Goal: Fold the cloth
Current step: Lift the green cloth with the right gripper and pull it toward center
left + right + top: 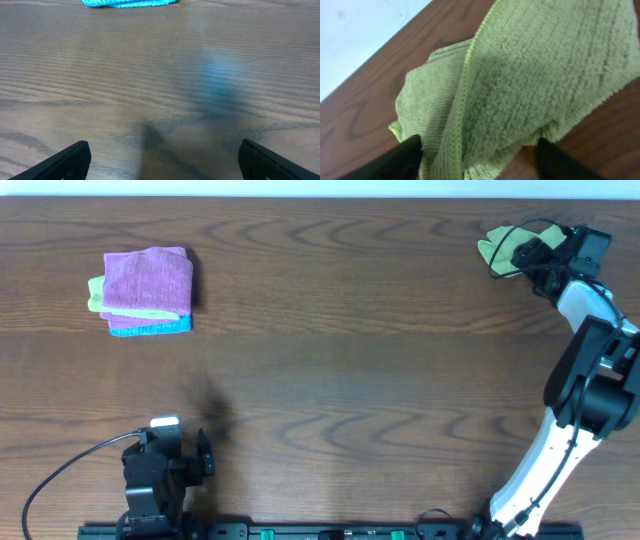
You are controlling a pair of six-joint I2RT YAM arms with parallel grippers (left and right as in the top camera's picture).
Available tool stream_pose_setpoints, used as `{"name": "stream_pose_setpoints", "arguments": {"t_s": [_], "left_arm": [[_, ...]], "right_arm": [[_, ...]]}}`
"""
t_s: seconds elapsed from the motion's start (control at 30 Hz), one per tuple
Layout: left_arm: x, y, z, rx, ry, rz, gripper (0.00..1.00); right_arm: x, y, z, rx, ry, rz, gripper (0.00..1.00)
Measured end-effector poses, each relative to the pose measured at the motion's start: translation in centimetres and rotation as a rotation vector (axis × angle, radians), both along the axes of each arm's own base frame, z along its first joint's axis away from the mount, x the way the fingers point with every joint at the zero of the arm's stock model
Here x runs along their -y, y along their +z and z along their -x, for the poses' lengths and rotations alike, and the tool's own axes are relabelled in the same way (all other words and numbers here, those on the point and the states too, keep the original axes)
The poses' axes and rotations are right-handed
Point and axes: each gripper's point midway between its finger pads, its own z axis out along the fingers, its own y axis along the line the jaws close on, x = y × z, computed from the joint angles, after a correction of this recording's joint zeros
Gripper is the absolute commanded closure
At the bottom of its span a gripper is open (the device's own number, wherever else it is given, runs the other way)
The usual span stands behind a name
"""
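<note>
A light green cloth lies crumpled at the table's far right corner; in the right wrist view it fills the frame, one flap folded over. My right gripper is open, its fingers spread on either side of the cloth's near edge, close above it. My left gripper is open and empty at the near left edge; its fingers hang over bare wood.
A stack of folded cloths, purple on top, then yellow-green and blue, lies at the far left. The blue edge shows at the top of the left wrist view. The table's back edge runs just behind the green cloth.
</note>
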Motion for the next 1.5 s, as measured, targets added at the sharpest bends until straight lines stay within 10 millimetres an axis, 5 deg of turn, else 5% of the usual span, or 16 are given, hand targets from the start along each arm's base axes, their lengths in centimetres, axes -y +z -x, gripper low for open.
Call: {"name": "stream_pose_setpoints", "arguments": {"t_s": [0.17, 0.27, 0.83, 0.93, 1.1, 1.23, 1.5], "left_arm": [[0.0, 0.0, 0.0, 0.000, 0.000, 0.000, 0.05], [0.0, 0.0, 0.0, 0.000, 0.000, 0.000, 0.05], [0.0, 0.0, 0.0, 0.000, 0.000, 0.000, 0.04], [0.0, 0.0, 0.0, 0.000, 0.000, 0.000, 0.05], [0.0, 0.0, 0.0, 0.000, 0.000, 0.000, 0.05], [0.0, 0.0, 0.0, 0.000, 0.000, 0.000, 0.05], [0.0, 0.0, 0.0, 0.000, 0.000, 0.000, 0.05]], "right_arm": [[-0.3, -0.1, -0.3, 0.014, 0.004, -0.029, 0.81], [-0.7, 0.1, -0.4, 0.026, 0.022, -0.041, 0.93], [-2.8, 0.4, 0.9, -0.030, 0.095, -0.119, 0.98], [-3.2, 3.0, 1.9, -0.040, 0.121, -0.097, 0.98], [-4.7, 11.5, 4.4, -0.004, 0.186, -0.025, 0.98], [-7.0, 16.2, 7.2, -0.009, 0.253, 0.021, 0.98], [-13.7, 20.6, 13.9, -0.107, 0.416, 0.063, 0.98]]}}
